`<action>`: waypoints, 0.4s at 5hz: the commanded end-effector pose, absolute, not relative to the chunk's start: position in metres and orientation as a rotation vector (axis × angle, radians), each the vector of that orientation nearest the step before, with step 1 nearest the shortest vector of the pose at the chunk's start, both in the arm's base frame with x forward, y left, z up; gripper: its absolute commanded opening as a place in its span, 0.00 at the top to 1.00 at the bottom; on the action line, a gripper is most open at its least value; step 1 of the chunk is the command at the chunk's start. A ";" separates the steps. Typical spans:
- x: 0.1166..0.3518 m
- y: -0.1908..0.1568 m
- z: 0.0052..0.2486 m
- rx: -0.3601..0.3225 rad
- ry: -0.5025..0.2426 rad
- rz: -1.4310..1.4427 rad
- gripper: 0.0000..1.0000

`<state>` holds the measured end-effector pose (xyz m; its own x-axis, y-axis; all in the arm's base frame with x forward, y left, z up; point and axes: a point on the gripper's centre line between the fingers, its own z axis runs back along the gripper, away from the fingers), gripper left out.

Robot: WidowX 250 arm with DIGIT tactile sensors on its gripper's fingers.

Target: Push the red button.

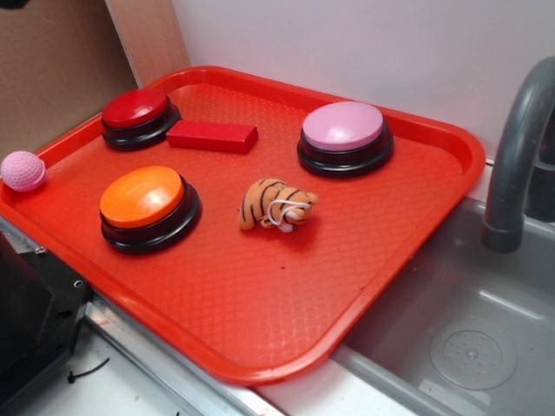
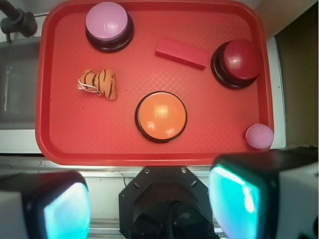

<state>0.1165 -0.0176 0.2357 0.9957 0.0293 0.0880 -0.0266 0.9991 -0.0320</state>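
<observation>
The red button (image 1: pixel 137 109) is a dark-red glossy dome on a black base at the far left of the red tray (image 1: pixel 260 338). In the wrist view it (image 2: pixel 240 59) sits at the upper right. My gripper (image 2: pixel 149 204) is high above the tray's near edge, over the robot base, far from the button. Its jaws stand wide apart with nothing between them, and the teal fingertips (image 2: pixel 234 199) frame the bottom of the wrist view. The gripper does not show in the exterior view.
On the tray are an orange-topped button (image 1: pixel 143 198), a pink-topped button (image 1: pixel 343 127), a flat red block (image 1: pixel 212 136) beside the red button, and a striped toy tiger (image 1: pixel 276 204). A pink ball (image 1: pixel 22 170) rests at the tray's left rim. A grey sink (image 1: pixel 468 338) and faucet (image 1: pixel 512 156) are on the right.
</observation>
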 end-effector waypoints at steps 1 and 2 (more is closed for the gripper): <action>0.116 -0.018 0.236 -0.031 -0.089 0.028 0.00; 0.158 0.032 0.186 -0.097 -0.011 0.199 0.00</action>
<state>0.1586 0.0344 0.1757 0.9781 0.2055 -0.0336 -0.2078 0.9743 -0.0875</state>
